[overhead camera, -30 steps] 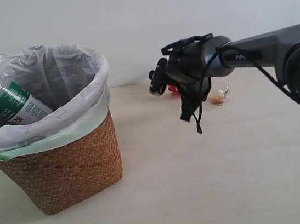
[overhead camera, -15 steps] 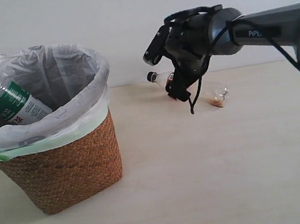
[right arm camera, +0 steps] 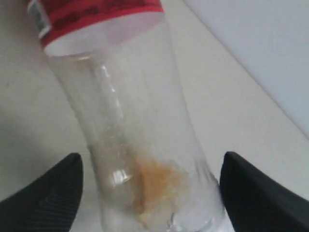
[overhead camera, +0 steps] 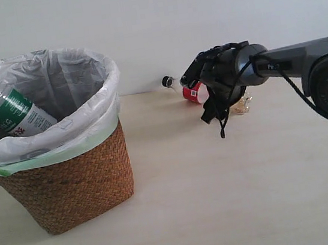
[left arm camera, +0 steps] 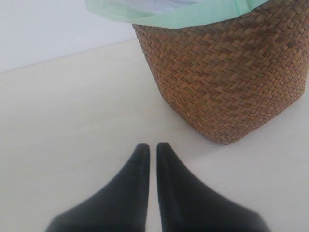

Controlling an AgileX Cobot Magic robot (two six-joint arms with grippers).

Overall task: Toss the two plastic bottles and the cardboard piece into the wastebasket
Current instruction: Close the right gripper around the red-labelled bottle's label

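Note:
The wastebasket (overhead camera: 69, 183) stands at the left, and the green-label bottle (overhead camera: 14, 112) leans inside its white bag. The slim red-label bottle (overhead camera: 193, 92) lies on the table by the back wall, black cap pointing left. My right gripper (overhead camera: 225, 105) is down over its clear lower half. In the right wrist view that gripper (right arm camera: 152, 164) is open, with the bottle (right arm camera: 130, 121) between the fingers (right arm camera: 53, 188) and a gap on each side. My left gripper (left arm camera: 149, 147) is shut on nothing, well above the table beside the wastebasket (left arm camera: 227, 72). The cardboard piece does not show.
A pale wall runs close behind the red-label bottle. An orange-brown smear (right arm camera: 161, 179) sits inside that bottle near its base. The pale green bag edge (left arm camera: 183, 14) folds over the basket rim.
My right gripper rose over the red-label bottle, then came down and back, and now straddles its lower half. The bottle, the basket and the green-label bottle have not moved.

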